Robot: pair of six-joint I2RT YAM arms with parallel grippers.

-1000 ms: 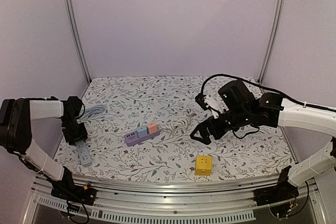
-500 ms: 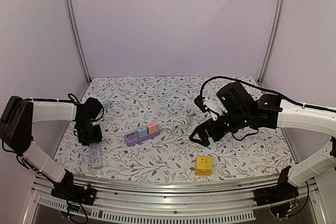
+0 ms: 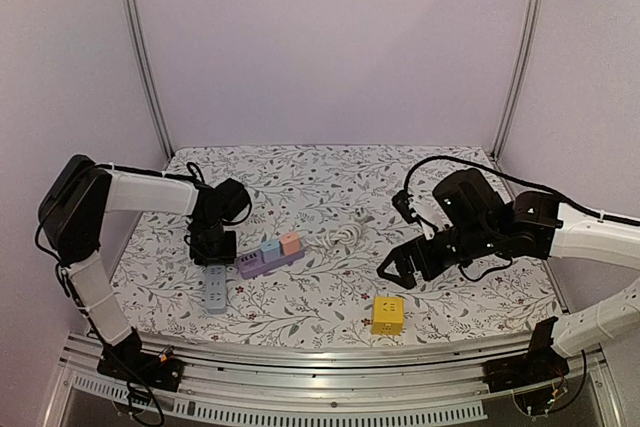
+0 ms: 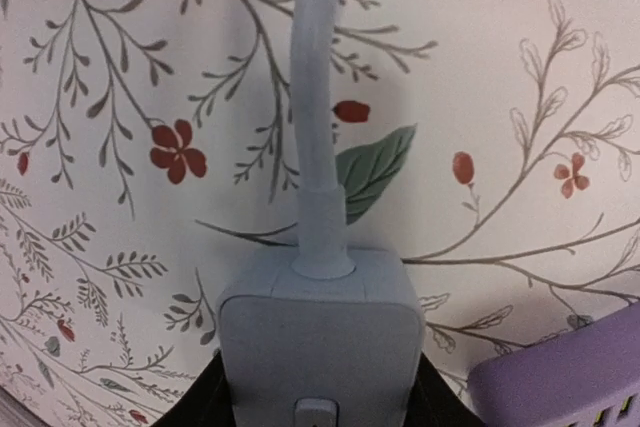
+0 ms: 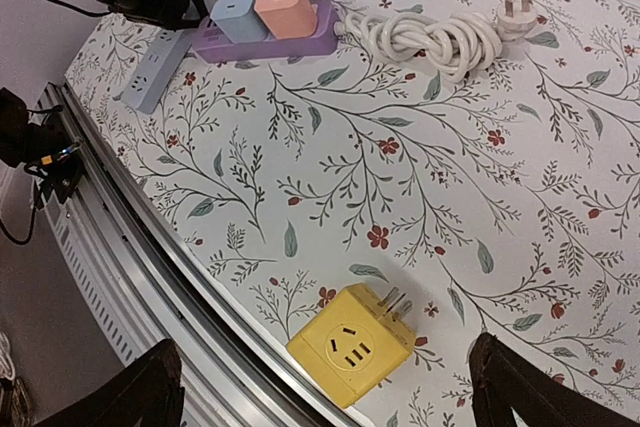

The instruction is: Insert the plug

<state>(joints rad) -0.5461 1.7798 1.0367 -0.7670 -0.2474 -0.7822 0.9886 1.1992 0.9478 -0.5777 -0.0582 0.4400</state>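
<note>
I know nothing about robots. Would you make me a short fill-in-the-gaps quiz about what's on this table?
1. The left gripper is shut on the end of a power strip coloured ____.
2. The purple strip next to it carries ____ adapters.
3. The right gripper, its jaws open above the table, holds ____.
4. The cable bundled beside the purple strip is coloured ____.

Missing words: grey; two; nothing; white.

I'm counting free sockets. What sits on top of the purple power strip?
A blue cube adapter and a pink cube adapter sit on the purple power strip. Sockets beneath them are hidden; its bare end shows slots.
</note>
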